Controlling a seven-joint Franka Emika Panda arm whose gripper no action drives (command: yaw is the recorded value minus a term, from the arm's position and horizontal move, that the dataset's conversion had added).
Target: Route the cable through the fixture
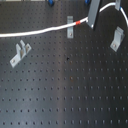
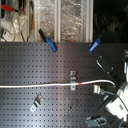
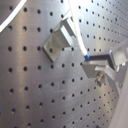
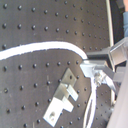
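The white cable (image 1: 40, 31) comes in from the first exterior view's left and crosses the middle bracket (image 1: 71, 30). Whether it sits in the bracket's slot I cannot tell. Its red band (image 1: 78, 22) lies just past that bracket, close to my gripper (image 1: 93, 21). The gripper appears shut on the cable, whose free end arcs on to the first exterior view's right. In the second exterior view the cable (image 2: 45, 85) runs level past the bracket (image 2: 73, 78) towards the gripper (image 2: 114, 86). Both wrist views show the cable (image 3: 75, 31) (image 4: 40, 47) meeting a fingertip (image 3: 92, 61) (image 4: 92, 65) beside a bracket (image 3: 61, 36) (image 4: 62, 97).
A second bracket (image 1: 20, 53) stands at the first exterior view's left and a third (image 1: 116, 39) at its right, both apart from the cable. They also show in the second exterior view (image 2: 35, 105) (image 2: 96, 89). Two blue clamps (image 2: 50, 42) (image 2: 96, 44) sit at the perforated board's far edge.
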